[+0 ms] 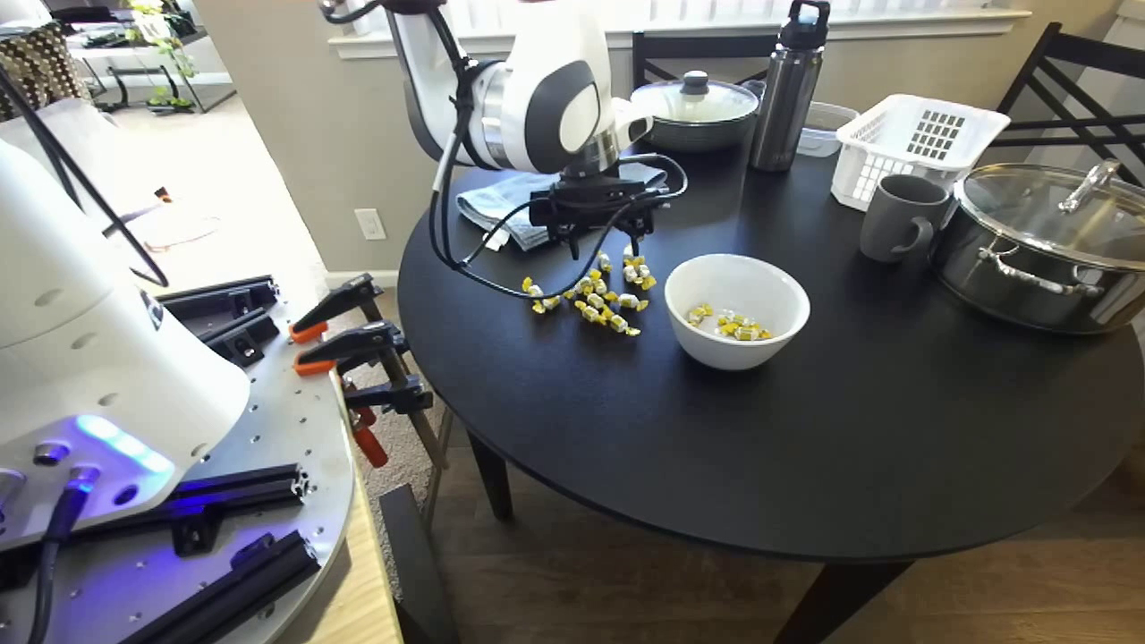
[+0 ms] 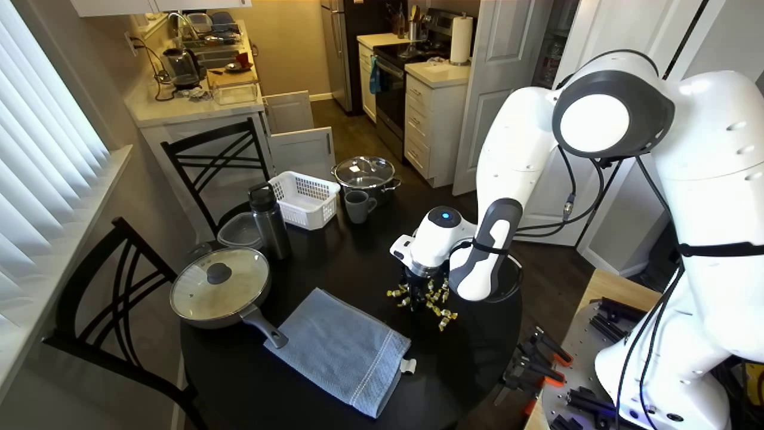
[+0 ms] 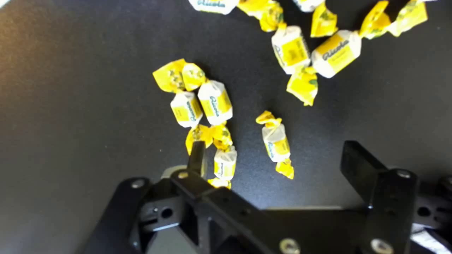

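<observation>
My gripper [image 3: 274,157] stands open above the dark table, its two fingers wide apart with nothing held. Below the gap, in the wrist view, lies a yellow-and-white wrapped candy [image 3: 276,144]. A further candy [image 3: 225,165] rests close to the left finger, just short of a touching pair of candies [image 3: 216,104]. In an exterior view the gripper [image 1: 605,248] hangs over the far side of a loose candy pile [image 1: 592,300]. Right of that pile is a white bowl [image 1: 733,358] with several candies [image 1: 742,329] inside. From the opposite camera the arm mostly hides the bowl.
A blue-grey towel [image 2: 346,352] lies beside a lidded pan [image 2: 221,298]. Farther round the table stand a steel bottle [image 1: 785,112], a clear container [image 1: 818,139], a white basket [image 1: 859,174], a grey mug [image 1: 899,219] and a lidded pot [image 1: 1011,286].
</observation>
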`<state>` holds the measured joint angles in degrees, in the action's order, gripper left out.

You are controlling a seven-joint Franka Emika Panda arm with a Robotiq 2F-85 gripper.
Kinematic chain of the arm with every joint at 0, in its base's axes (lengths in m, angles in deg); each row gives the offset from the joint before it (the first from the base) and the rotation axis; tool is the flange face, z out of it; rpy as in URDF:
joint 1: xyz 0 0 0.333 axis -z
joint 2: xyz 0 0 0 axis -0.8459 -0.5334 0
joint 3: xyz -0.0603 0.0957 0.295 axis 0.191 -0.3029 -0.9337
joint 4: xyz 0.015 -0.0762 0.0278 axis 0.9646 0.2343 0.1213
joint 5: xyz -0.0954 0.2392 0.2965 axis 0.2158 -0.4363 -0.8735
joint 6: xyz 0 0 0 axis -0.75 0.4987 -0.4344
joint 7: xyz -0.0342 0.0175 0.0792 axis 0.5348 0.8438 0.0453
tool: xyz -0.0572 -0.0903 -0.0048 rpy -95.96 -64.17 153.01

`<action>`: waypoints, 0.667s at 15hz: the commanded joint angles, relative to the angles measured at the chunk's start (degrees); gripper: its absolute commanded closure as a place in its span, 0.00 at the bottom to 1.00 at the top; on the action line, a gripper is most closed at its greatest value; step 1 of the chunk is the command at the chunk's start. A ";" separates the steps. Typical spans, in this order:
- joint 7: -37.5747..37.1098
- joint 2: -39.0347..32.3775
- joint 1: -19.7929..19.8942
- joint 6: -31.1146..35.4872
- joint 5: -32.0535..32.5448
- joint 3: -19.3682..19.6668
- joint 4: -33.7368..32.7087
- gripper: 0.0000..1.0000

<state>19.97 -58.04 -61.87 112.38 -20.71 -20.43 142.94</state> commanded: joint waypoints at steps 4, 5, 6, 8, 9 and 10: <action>3.87 -1.51 4.88 0.00 -0.05 -3.02 0.03 0.40; 4.00 -1.55 5.26 -0.02 -0.05 -3.24 0.02 0.48; 4.12 -1.54 5.57 -0.08 -0.05 -3.50 0.03 0.54; 4.31 -1.55 6.01 -0.16 -0.04 -4.01 0.03 0.67; 4.35 -1.63 6.20 -0.14 -0.05 -4.24 0.02 0.73; 4.38 -1.68 6.39 -0.14 -0.05 -4.45 0.01 0.80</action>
<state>21.89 -59.48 -57.24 112.36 -20.71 -23.66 142.72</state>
